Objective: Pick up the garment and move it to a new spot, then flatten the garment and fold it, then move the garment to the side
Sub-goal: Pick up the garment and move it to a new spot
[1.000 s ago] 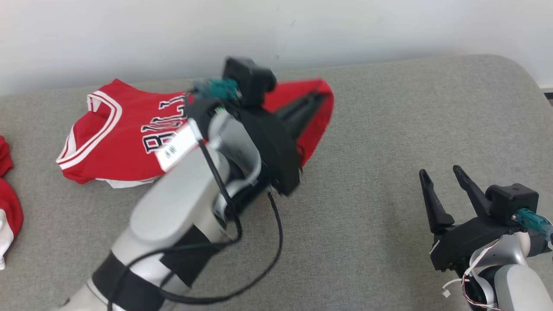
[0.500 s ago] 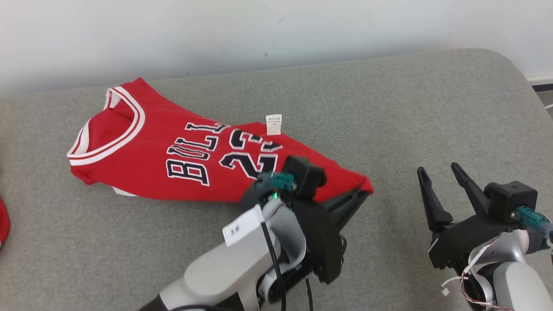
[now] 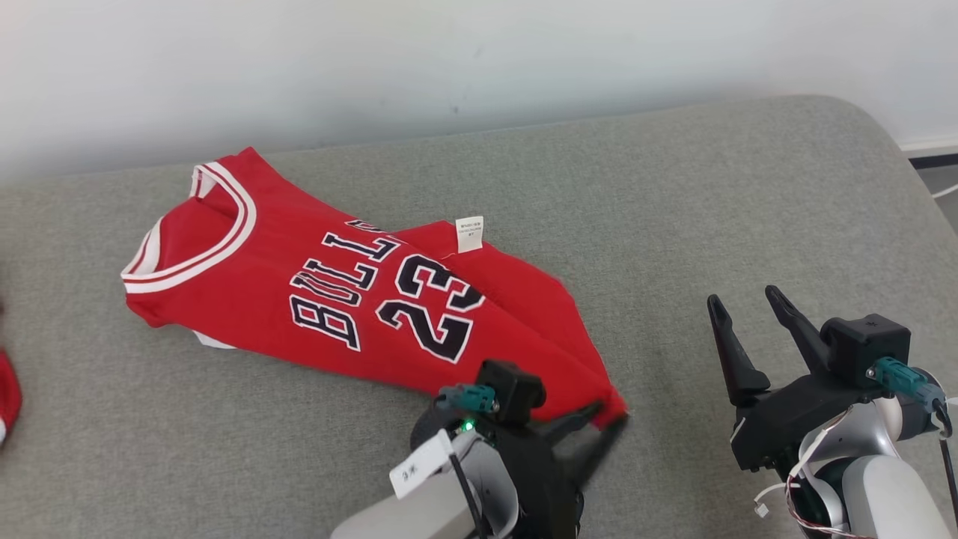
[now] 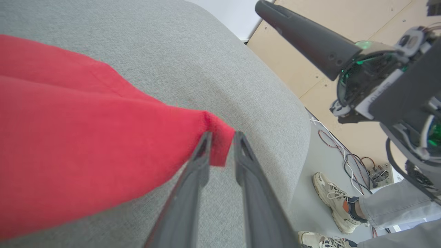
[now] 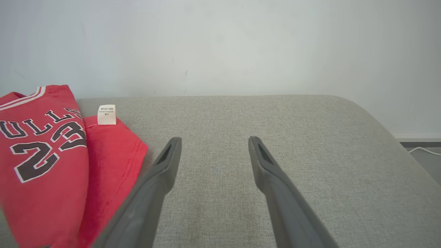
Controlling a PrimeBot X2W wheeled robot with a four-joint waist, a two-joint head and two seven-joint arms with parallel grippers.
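You have the red jersey (image 3: 359, 307) lying spread on the grey padded surface (image 3: 673, 209), with its collar toward the robot's left. Your left end effector (image 4: 222, 136) has its fingers slightly parted, and the jersey's lower corner sits between the tips. Your right end effector (image 3: 742, 296) stands wide open and empty, over the padding to the right of the jersey.

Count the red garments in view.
2: the jersey lies on the cushion, a corner at the left gripper; another red piece at the left edge, cut off. More may be hidden.
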